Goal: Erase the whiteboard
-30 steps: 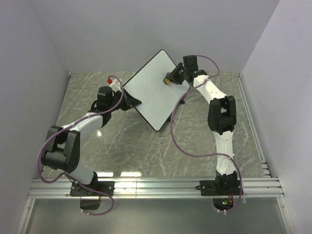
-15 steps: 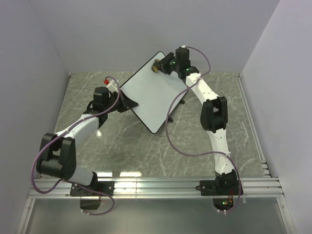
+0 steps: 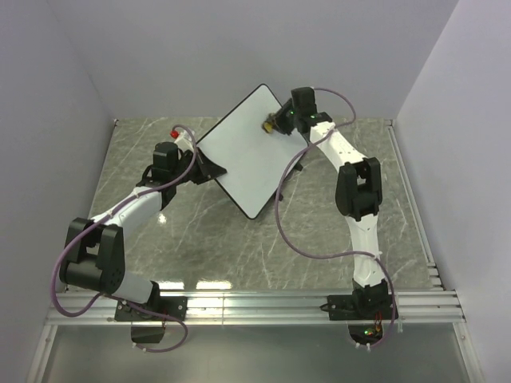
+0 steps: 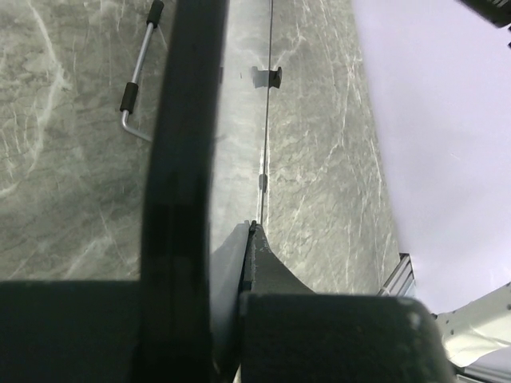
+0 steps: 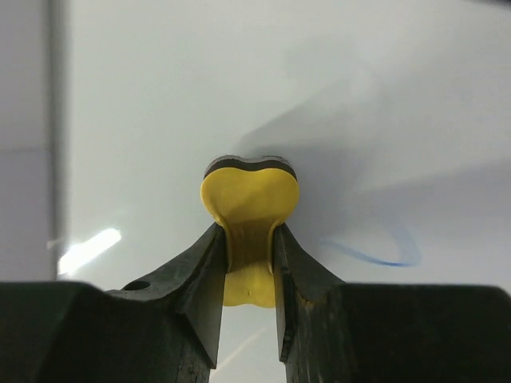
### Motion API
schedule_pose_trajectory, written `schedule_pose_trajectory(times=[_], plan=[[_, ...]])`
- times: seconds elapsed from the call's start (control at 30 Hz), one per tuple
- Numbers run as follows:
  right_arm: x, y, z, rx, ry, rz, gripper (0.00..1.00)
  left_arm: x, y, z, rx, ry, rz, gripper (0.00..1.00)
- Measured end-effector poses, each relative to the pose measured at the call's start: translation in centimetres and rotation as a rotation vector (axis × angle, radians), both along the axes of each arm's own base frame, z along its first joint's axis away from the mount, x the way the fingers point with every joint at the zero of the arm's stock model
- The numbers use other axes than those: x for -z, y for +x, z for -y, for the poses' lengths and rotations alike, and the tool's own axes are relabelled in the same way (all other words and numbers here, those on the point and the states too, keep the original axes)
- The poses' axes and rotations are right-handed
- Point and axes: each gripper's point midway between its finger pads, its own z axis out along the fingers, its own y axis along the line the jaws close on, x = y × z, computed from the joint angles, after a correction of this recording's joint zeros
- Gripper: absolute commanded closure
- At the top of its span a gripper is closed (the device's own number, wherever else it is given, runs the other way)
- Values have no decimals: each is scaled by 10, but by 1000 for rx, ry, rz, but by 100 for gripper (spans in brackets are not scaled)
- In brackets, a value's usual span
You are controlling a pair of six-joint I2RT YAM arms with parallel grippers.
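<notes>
The whiteboard (image 3: 239,155) is held tilted off the table, its white face toward the top camera. My left gripper (image 3: 210,167) is shut on its left edge. In the left wrist view that edge is a dark upright band (image 4: 185,144) with one black finger (image 4: 267,267) pressed beside it. My right gripper (image 3: 277,123) is shut on a yellow bone-shaped eraser (image 5: 249,199), whose dark pad lies against the board face (image 5: 239,80) near its upper right corner. A thin blue stroke (image 5: 375,257) shows just right of the eraser.
A bent metal rod with black sleeves (image 4: 137,76) sticks out from the back of the board above the marbled table. A small red object (image 3: 177,130) sits at the back left. Walls close in the back and both sides; metal rails (image 3: 255,305) run along the near edge.
The right gripper swept the eraser up to the board's top corner, then back down and to the right. The left arm shifted the board slightly left early on, then held it.
</notes>
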Motion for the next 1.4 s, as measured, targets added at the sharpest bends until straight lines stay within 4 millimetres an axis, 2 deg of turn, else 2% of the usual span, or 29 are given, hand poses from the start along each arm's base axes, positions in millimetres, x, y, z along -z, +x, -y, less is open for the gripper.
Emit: schedule_pose_trajectory(times=[0.23,0.3,0.37,0.7,0.83,0.93,0.97,1.07,1.1,1.23,1.3,1.4], plan=[[80,-22,90,138,-227,-221,100,-1,0,0,11,10,15,100],[93,-31,108,160,-280,-276,100,-2,0,1,15,14,22,100],[100,-40,115,165,-319,-315,100,-2,0,1,23,22,33,100],[100,-44,110,141,-338,-304,100,-3,1,1,27,30,39,100],[90,-42,99,118,-266,-255,100,-2,3,0,16,32,28,99],[76,-42,89,95,-218,-210,100,-1,6,2,10,39,26,94],[72,-47,86,86,-210,-199,100,-1,8,3,8,42,27,93],[62,-69,89,73,-227,-198,100,1,11,3,-13,62,28,80],[56,-78,93,72,-243,-194,100,5,12,0,-32,80,19,70],[48,-113,129,114,-306,-224,100,40,7,-19,-114,171,-87,55],[56,-135,158,160,-352,-268,100,46,6,-25,-136,197,-111,51],[79,-167,193,209,-433,-363,100,51,4,-29,-150,225,-122,44]])
